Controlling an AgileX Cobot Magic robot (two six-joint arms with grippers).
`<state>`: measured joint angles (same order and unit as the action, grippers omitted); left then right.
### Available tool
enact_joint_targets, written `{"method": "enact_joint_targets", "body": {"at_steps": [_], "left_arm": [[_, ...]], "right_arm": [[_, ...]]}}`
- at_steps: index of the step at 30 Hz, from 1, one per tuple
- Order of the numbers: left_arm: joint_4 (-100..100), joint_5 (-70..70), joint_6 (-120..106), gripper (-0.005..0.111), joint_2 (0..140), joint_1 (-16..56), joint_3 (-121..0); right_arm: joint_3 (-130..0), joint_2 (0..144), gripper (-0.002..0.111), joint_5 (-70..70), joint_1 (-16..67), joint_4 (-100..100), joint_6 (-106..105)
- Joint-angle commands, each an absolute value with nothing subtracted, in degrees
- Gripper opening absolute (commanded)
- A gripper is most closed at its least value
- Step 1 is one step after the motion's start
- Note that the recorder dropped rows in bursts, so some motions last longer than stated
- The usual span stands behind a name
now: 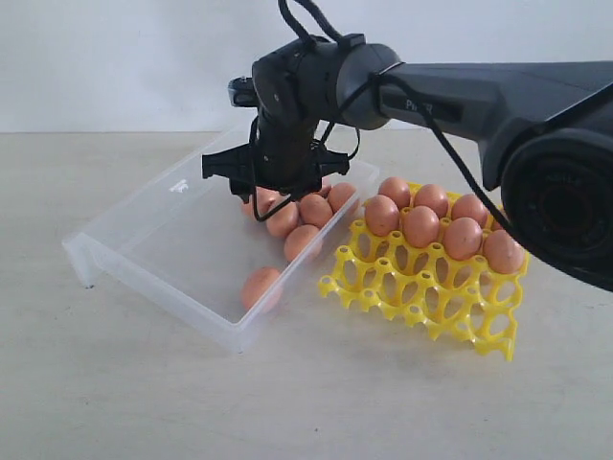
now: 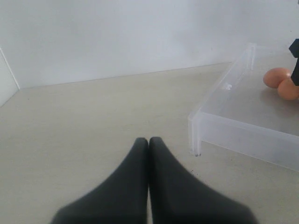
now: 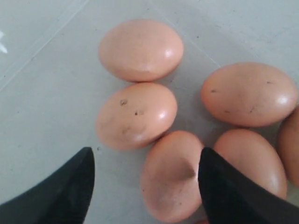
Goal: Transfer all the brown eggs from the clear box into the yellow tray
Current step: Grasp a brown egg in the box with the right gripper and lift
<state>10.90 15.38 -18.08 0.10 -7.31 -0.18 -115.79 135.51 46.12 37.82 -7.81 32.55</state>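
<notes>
While my right hand (image 3: pixel 145 161) hangs empty, jaws wide apart, over the cluster of eggs (image 1: pixel 302 225) at the far right of the box (image 1: pixel 144 235), I judge the step is to take one, and the egg (image 3: pixel 170 177) lying between the jaws touches its neighbours. I should come down straight so each jaw slips into a gap, close gently on its middle, then lift clear before crossing right to the tray (image 1: pixel 421 302), whose near cells are bare while the far ones hold eggs. My left hand (image 2: pixel 148 142) sits closed above the bench (image 2: pixel 70 140), left of the box.
</notes>
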Motion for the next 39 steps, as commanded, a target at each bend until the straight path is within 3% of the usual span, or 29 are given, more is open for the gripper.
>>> {"method": "enact_joint_targets", "body": {"at_steps": [1,11,13,14,16,20,25,34,39], "left_arm": [[11.1,15.0,-17.6,-0.004,0.0,-7.4,0.0],[11.1,15.0,-17.6,-0.004,0.0,-7.4,0.0],[11.1,15.0,-17.6,-0.004,0.0,-7.4,0.0],[11.1,15.0,-17.6,-0.004,0.0,-7.4,0.0],[11.1,15.0,-17.6,-0.004,0.0,-7.4,0.0],[11.1,15.0,-17.6,-0.004,0.0,-7.4,0.0],[11.1,15.0,-17.6,-0.004,0.0,-7.4,0.0],[11.1,15.0,-17.6,-0.004,0.0,-7.4,0.0],[11.1,15.0,-17.6,-0.004,0.0,-7.4,0.0]], "right_arm": [[-116.1,137.3,0.062,44.5,37.5,-7.7,34.6],[-116.1,142.1,0.059,44.1,37.1,-6.5,39.2],[-116.1,142.1,0.039,43.7,37.1,-6.5,39.3],[-116.1,142.0,0.016,44.5,37.1,-5.8,39.3],[-116.1,141.9,0.0,45.4,37.1,-4.1,38.9],[-116.1,140.5,0.0,46.3,37.6,0.0,34.7],[-116.0,132.9,0.0,46.8,43.5,-21.8,35.5],[-115.9,129.4,0.0,46.9,47.3,-32.5,39.5],[-108.0,123.0,0.0,40.0,49.9,-39.4,42.0]]}}
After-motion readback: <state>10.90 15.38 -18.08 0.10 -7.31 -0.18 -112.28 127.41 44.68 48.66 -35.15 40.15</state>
